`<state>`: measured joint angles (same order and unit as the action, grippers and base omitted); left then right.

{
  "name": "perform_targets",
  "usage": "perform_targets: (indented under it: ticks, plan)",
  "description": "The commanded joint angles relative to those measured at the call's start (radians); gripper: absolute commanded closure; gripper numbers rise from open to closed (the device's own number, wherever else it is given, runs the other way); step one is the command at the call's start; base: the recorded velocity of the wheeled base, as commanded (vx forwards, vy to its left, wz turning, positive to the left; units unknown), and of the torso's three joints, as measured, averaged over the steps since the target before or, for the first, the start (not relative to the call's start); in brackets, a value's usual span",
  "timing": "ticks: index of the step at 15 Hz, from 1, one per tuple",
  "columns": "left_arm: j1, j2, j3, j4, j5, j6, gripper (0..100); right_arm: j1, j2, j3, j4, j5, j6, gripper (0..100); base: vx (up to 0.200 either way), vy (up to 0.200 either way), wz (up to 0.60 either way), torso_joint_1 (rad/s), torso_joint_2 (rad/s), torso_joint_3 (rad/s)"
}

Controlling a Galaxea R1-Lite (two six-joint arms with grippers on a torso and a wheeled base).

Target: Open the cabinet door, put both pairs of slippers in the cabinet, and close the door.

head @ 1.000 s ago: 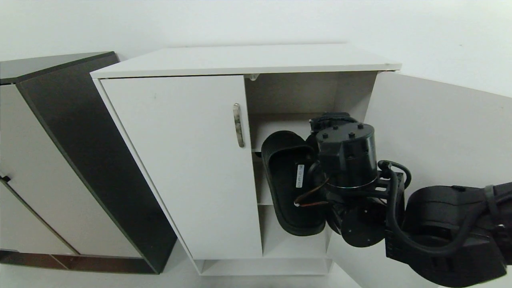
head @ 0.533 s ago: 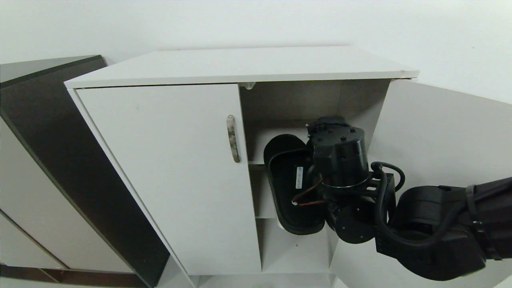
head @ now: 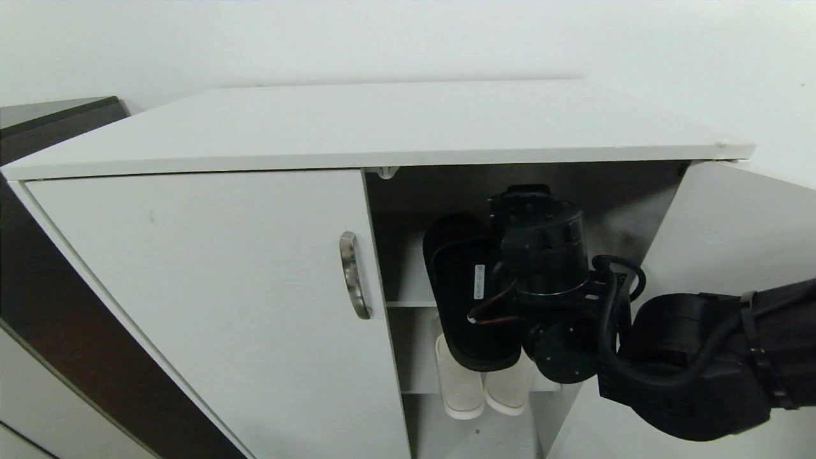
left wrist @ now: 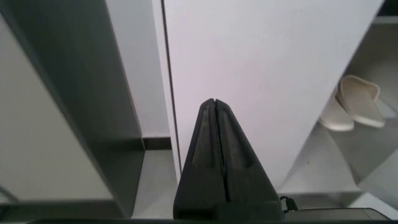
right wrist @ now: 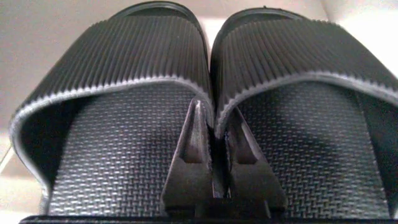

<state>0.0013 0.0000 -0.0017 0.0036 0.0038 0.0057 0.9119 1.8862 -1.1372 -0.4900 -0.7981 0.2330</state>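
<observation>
- Held the black slippers (head: 468,299) in the right gripper (right wrist: 213,127), jaws clamped on the pair's two touching inner edges.
- Hung them at centre frame, in the open right half of the cabinet (head: 382,134), long axis near vertical, toes uppermost.
- Placed those toes above the level of the upper shelf (head: 405,303), seemingly just in front of it; depth hard to judge.
- Found the white slippers (head: 484,389) low centre on a lower shelf, below the black heels.
- Saw the left gripper (left wrist: 214,124) with jaws pressed together, empty, facing the closed left door (head: 210,287).
- Judged the right arm nearer, with the shelf lying ahead past the toes.
</observation>
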Motion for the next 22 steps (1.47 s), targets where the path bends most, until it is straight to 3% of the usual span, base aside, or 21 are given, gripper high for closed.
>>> perform_targets:
  ticks: [1,10,15,16,19,22]
  plan:
    - [0.0,0.002,0.0,-0.001,0.001,0.0,100,-0.004,0.008,-0.012,0.001,0.003,-0.011,100,0.0,0.0,0.0,0.0,0.0,0.0]
    - [0.0,0.002,0.0,-0.001,0.001,-0.001,100,-0.114,0.208,-0.265,0.007,0.026,-0.043,100,0.0,0.0,0.0,0.0,0.0,0.0]
    - [0.0,0.002,0.0,-0.001,0.001,-0.001,100,-0.136,0.245,-0.306,0.007,0.033,-0.055,100,0.0,0.0,0.0,0.0,0.0,0.0]
    - [0.0,0.002,0.0,-0.001,0.002,-0.001,100,-0.137,0.246,-0.314,0.008,0.033,-0.057,0,0.0,0.0,0.0,0.0,0.0,0.0]
    - [0.0,0.002,0.0,-0.001,0.002,-0.001,100,-0.136,0.245,-0.312,0.008,0.033,-0.063,0,0.0,0.0,0.0,0.0,0.0,0.0]
    - [0.0,0.002,0.0,-0.001,0.001,-0.001,100,-0.102,0.146,-0.203,0.007,0.03,-0.087,0,0.0,0.0,0.0,0.0,0.0,0.0]
